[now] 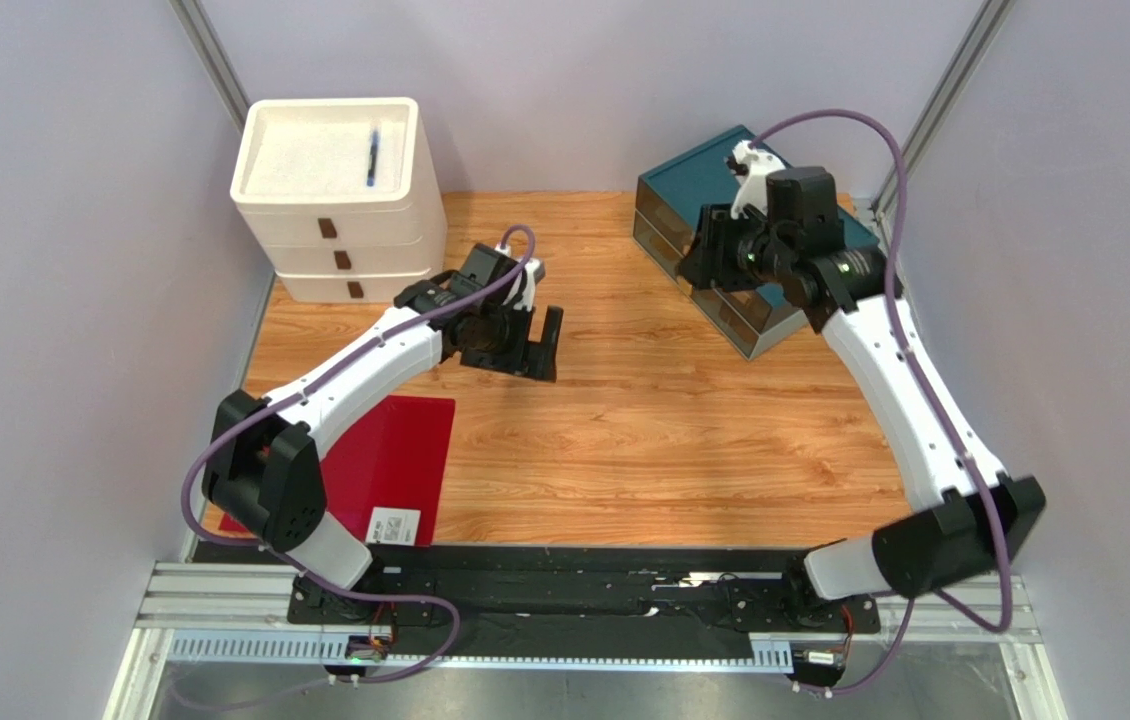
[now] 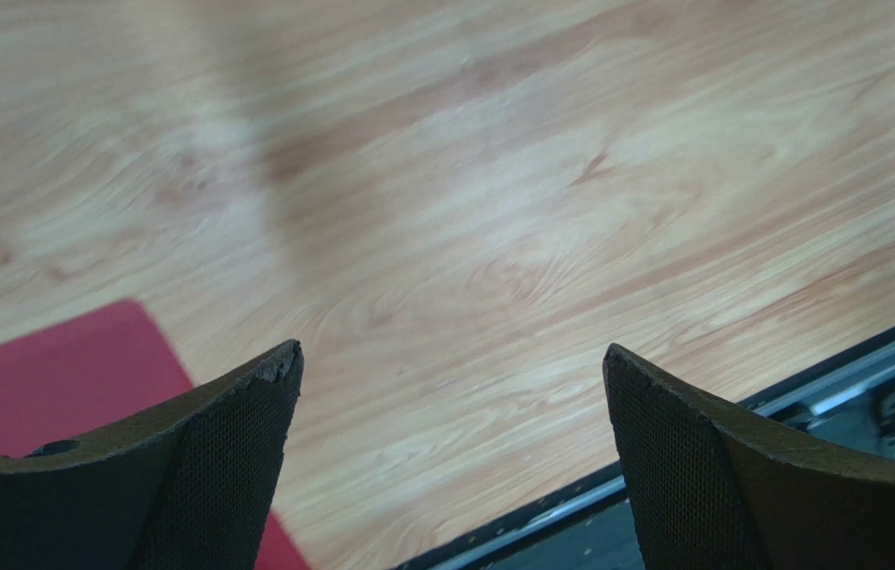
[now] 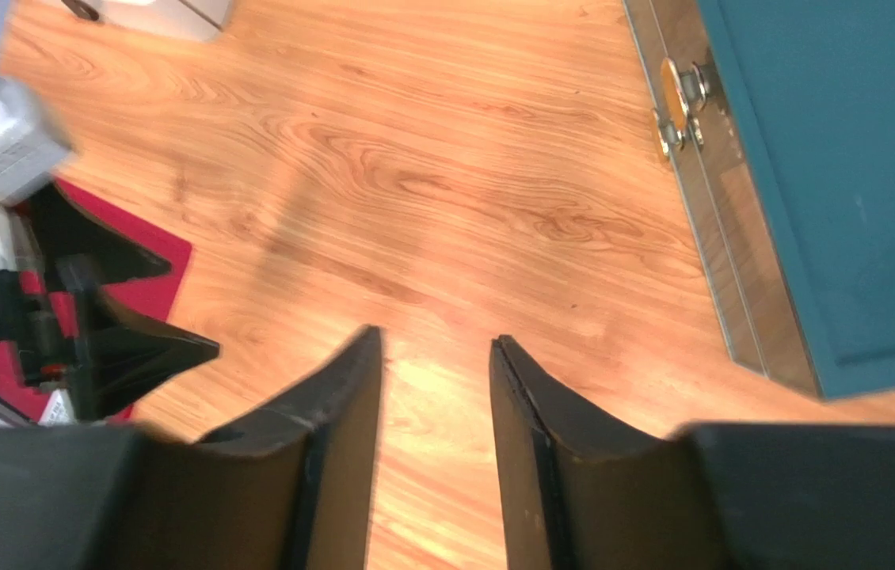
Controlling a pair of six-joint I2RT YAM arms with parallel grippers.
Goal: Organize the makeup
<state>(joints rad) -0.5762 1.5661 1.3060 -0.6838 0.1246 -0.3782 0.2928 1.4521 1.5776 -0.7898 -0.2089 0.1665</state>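
No makeup shows in any view: no bottles, discs or jar. My left gripper hangs over the bare wooden table left of centre, its jaws wide apart and empty; in the left wrist view wood, a bit of a red mat's edge and the dark rail at the table's edge lie between the fingers. My right gripper hovers at the left edge of a teal drawer unit, its jaws somewhat apart and empty. In the right wrist view only wood lies below them.
A white three-drawer unit stands at the back left, with a blue pen in its top tray. The teal unit's drawer fronts look closed. A red mat lies at the near left. Grey walls enclose the table.
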